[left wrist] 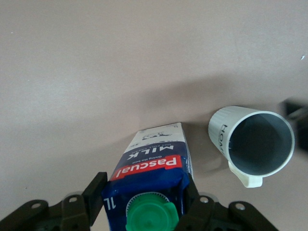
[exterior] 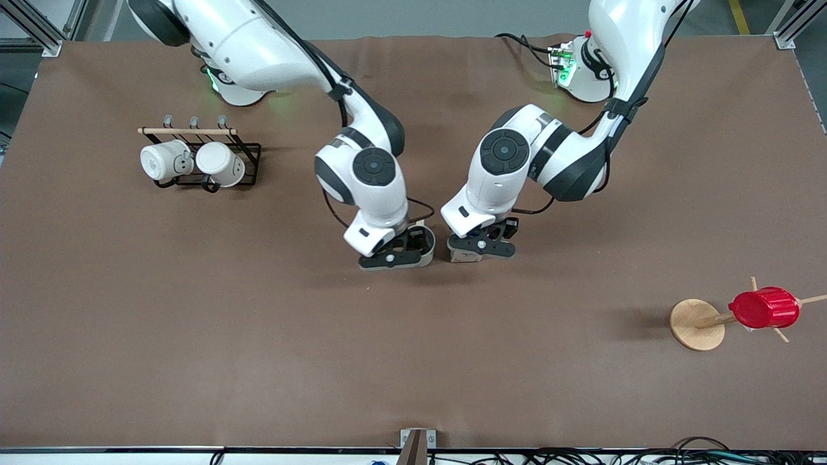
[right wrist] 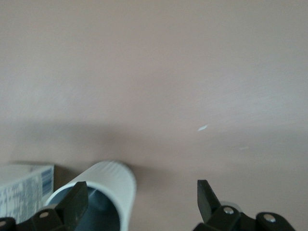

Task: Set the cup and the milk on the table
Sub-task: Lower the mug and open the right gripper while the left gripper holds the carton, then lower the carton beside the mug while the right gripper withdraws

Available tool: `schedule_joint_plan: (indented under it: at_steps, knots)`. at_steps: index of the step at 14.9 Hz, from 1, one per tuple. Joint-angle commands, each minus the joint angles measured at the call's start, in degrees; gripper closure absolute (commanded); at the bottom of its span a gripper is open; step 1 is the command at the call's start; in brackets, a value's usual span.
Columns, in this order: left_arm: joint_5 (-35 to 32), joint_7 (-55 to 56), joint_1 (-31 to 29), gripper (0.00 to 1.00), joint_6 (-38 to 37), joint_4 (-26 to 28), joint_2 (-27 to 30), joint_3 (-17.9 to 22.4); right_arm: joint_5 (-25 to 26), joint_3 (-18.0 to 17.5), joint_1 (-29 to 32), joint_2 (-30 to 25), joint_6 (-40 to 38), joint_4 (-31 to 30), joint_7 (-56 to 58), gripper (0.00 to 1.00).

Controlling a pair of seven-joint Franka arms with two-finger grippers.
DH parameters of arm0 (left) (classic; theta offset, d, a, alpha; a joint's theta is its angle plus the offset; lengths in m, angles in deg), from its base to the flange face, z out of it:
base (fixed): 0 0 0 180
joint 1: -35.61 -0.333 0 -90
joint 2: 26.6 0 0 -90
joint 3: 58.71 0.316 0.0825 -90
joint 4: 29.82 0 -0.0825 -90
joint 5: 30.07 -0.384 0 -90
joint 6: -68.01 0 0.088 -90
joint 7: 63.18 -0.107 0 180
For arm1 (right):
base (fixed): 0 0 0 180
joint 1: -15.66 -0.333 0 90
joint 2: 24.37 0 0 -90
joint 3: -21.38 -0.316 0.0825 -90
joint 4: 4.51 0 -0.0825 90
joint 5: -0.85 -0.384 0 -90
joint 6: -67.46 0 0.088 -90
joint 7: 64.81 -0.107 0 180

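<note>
Cup (exterior: 423, 244) & milk (left wrist: 153, 187) on table (exterior: 258, 336).

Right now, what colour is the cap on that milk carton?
Green; the cap on the milk shows best in the left wrist view.

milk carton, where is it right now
The milk carton stands on the table near its middle, between the left end effector's fingers, with the cup right beside it toward the right arm's end.

Left gripper (exterior: 482, 250) and right gripper (exterior: 395, 253) crowd mid-table (exterior: 258, 336), cup (left wrist: 252, 142) just beside milk (left wrist: 156, 175) between them. Outward of each gripper, open brown tabletop.
</note>
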Motion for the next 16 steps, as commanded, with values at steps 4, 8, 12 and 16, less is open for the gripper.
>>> schedule_joint_plan:
  at_steps: [4, 8, 12, 16]
  knots:
    - [-0.96, -0.85, 1.58, 0.31, -0.96, -3.74, -2.75, -0.08, 0.95, -0.89, 13.27, -17.22, -9.28, -6.84, 3.20, 0.00]
    - [-0.96, -0.85, 1.58, 0.00, -0.96, -3.74, -2.66, -0.08, -0.45, -0.89, 22.94, -24.88, -15.71, -6.76, 5.30, 0.00]
    - [-0.70, 0.11, 1.41, 0.00, -0.96, -3.74, -0.74, -0.08, -7.22, 0.60, 32.09, -29.98, -21.51, -6.40, 17.77, 0.00]
    - [-0.08, 2.56, 0.36, 0.00, -3.32, -3.21, 5.76, -0.08, -11.79, 8.93, 31.15, -35.77, -29.94, -5.70, 28.05, 0.00]
